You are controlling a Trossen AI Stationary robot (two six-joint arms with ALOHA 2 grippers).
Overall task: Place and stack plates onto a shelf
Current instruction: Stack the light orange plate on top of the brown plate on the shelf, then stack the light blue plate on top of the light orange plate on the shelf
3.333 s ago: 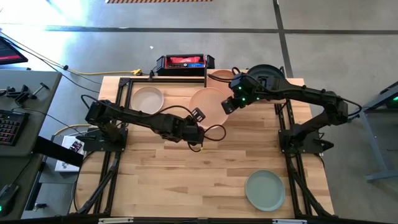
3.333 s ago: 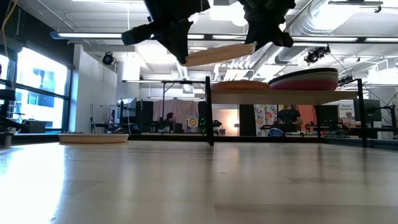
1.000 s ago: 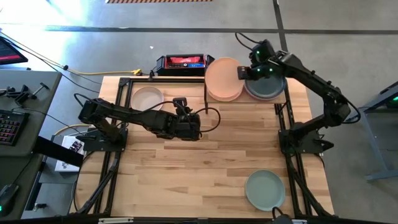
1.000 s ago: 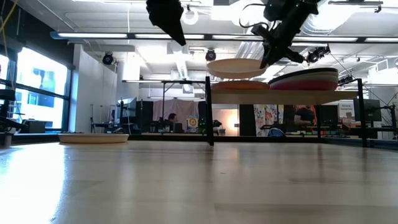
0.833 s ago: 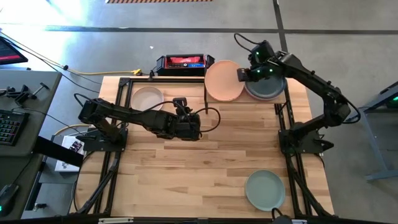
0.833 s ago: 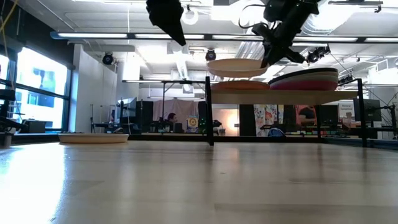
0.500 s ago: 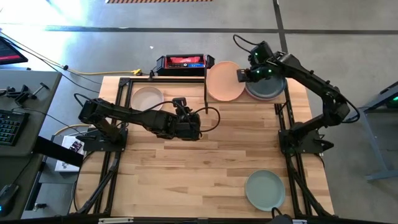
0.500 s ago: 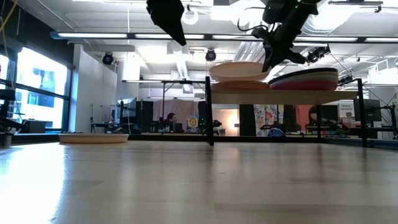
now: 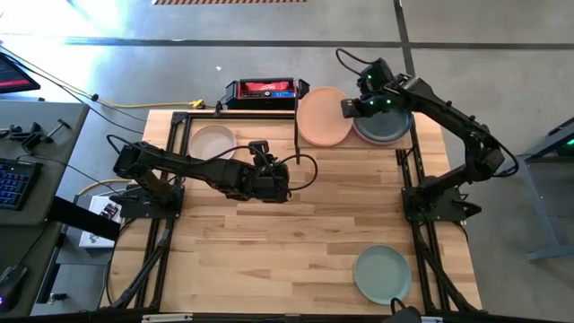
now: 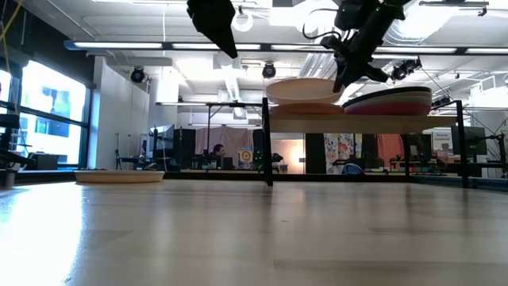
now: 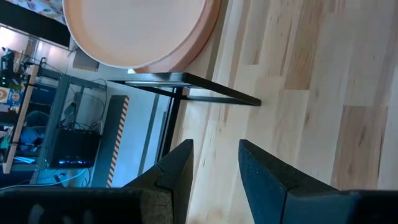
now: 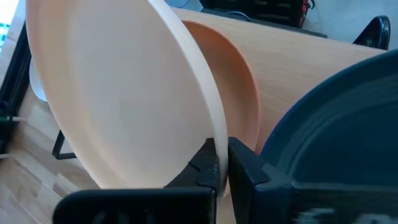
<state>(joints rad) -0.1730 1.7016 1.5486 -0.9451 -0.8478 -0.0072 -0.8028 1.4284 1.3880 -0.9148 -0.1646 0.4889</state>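
Right wrist view: right hand (image 12: pixel 222 163) pinches the stiff, probably slippery peach plate (image 12: pixel 124 93) at its three-o'clock rim.

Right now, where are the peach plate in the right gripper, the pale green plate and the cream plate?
peach plate (image 9: pixel 323 115), high view, middle of its face.
pale green plate (image 9: pixel 382 274), high view, centre of the dish.
cream plate (image 9: pixel 213 142), high view, centre of the dish.

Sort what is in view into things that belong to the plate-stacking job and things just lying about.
Belonging to the job:
- peach plate gripped by the right gripper
- dark slate plate topping the other stack
- shelf
- cream plate on the table
- pale green plate on the table
- left gripper, open, waiting mid-table

Lying about:
- black and red box beyond the table
- keyboard on the side desk
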